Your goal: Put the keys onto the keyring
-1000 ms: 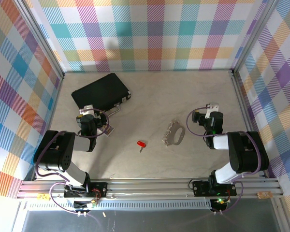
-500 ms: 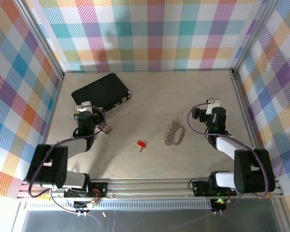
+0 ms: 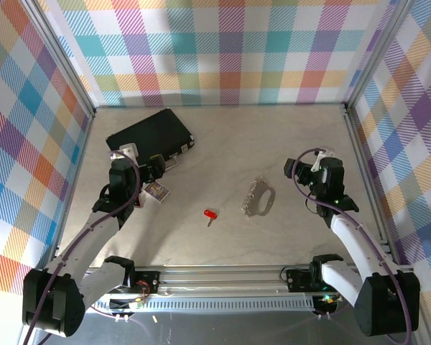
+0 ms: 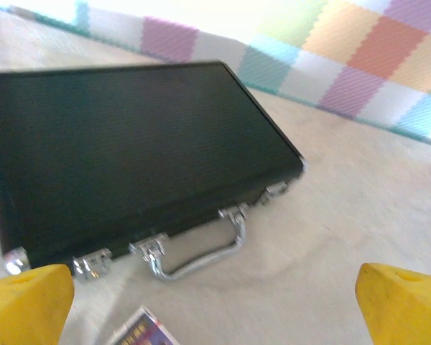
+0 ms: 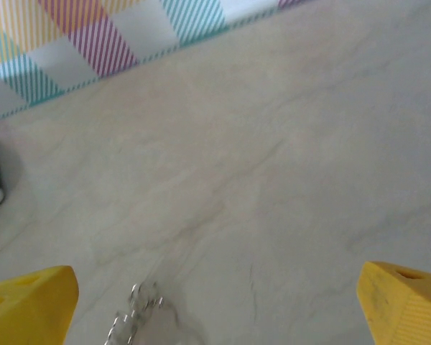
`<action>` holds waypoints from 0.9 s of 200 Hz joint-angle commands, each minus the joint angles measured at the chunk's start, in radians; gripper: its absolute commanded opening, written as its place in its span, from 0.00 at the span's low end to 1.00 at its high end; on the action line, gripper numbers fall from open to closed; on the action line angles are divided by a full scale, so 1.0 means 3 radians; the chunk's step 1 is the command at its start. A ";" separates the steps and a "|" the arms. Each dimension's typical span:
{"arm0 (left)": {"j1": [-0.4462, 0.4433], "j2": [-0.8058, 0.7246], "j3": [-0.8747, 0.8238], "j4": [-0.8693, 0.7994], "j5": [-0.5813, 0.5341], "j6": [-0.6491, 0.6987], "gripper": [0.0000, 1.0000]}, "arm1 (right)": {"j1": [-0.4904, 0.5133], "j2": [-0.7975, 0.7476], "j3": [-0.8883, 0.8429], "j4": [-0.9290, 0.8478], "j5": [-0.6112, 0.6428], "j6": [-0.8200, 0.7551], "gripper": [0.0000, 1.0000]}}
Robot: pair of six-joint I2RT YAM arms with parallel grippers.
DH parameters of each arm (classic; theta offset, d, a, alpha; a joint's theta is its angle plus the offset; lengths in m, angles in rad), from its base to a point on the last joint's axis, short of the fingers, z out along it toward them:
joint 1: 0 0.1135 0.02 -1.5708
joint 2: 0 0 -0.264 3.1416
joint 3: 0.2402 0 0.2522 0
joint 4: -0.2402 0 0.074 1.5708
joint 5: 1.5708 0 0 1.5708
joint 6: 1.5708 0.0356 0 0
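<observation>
The red key (image 3: 210, 214) lies flat, apart from the keyring (image 3: 259, 198), which sits just ahead of my right gripper (image 5: 215, 309); its jaws gape empty; the left gripper (image 4: 215, 309) is equally wide, facing the black case (image 4: 115, 151), key off to its right; I'd steady the ring, then approach the key's head squarely.

Counts out as one red key (image 3: 210, 214), one keyring (image 3: 259, 198), one black case (image 3: 149, 136) bearing one handle (image 4: 201, 253) and two clasps (image 4: 92, 263), two small cards (image 3: 156, 191), two arms (image 3: 93, 237), and two grippers, namely the left gripper (image 4: 215, 305) and the right gripper (image 5: 215, 305), each with two yellow fingers (image 4: 25, 305), all on one table (image 3: 223, 144).
</observation>
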 commanded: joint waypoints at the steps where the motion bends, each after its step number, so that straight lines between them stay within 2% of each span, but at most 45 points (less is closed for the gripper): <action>1: -0.0173 -0.0117 0.0107 -0.0621 0.0444 -0.0237 1.00 | 0.0109 0.0009 0.0180 -0.0618 -0.0320 0.0185 0.99; 22: -0.0458 -0.0113 0.0212 -0.0847 0.0648 -0.0178 1.00 | 0.0282 0.0064 0.0244 -0.0814 -0.0446 0.0177 0.99; 49: -0.0973 -0.0085 0.0276 -0.0943 0.0760 -0.0199 1.00 | 0.0434 0.0134 0.0275 -0.0931 -0.0643 0.0189 0.99; 78: -0.1512 -0.0031 0.0251 -0.0865 0.0714 -0.0319 1.00 | 0.0445 0.0308 0.0373 -0.1026 -0.0675 0.0108 0.99; 98: -0.1835 0.0030 0.0128 -0.0531 0.0742 -0.0365 1.00 | 0.0445 0.0525 0.0468 -0.1003 -0.0714 0.0027 0.99; 116: -0.2023 0.0183 0.0020 -0.0249 0.0787 -0.0384 1.00 | 0.0445 0.0759 0.0582 -0.0979 -0.0787 -0.0028 1.00; 180: -0.2386 0.0459 -0.0093 0.0448 0.0956 -0.0397 1.00 | 0.0368 0.1517 0.0988 -0.0916 -0.0783 -0.0133 0.77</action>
